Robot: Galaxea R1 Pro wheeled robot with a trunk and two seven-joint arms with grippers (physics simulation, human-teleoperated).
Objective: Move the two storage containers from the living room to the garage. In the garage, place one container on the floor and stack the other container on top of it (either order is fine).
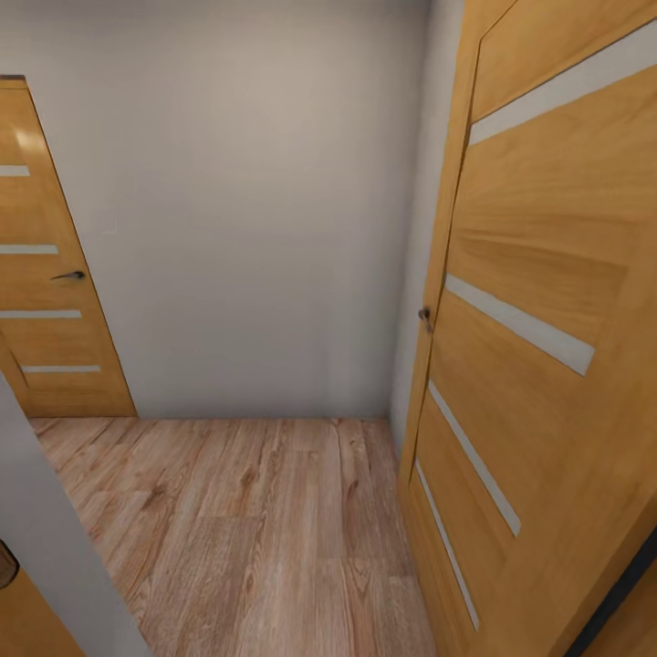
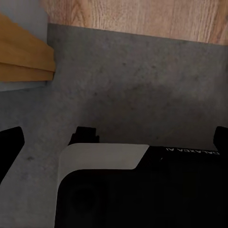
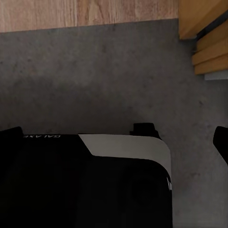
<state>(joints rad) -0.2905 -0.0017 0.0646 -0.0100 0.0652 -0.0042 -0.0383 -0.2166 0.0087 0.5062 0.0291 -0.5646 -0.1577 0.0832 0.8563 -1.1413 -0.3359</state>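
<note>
Left gripper (image 2: 114,142): in the left wrist view its two dark fingertips (image 2: 10,142) sit at opposite edges of the picture with bare ground between them, so the jaws stand wide apart and hold nothing. Right gripper (image 3: 116,142): the right wrist view shows the same, one dark fingertip (image 3: 9,137) at one edge and its partner at the other, jaws apart and empty.

Below both grippers lies the robot's own black and white base (image 2: 142,190), and under that a dark grey, mottled concrete floor (image 2: 142,85). The concrete meets a light wood plank floor (image 3: 71,12) along a straight line just beyond the base. A piece of orange wooden door frame (image 3: 204,28) stands at the side of that line in each wrist view.

From the head, the wood plank floor runs ahead to a plain pale wall (image 1: 255,210). A wooden door (image 1: 547,319) with pale horizontal strips and a small handle (image 1: 425,317) stands open at the near right. A second, like door (image 1: 46,292) with a dark lever handle is at the far left.

I cannot tell where the storage containers are.
</note>
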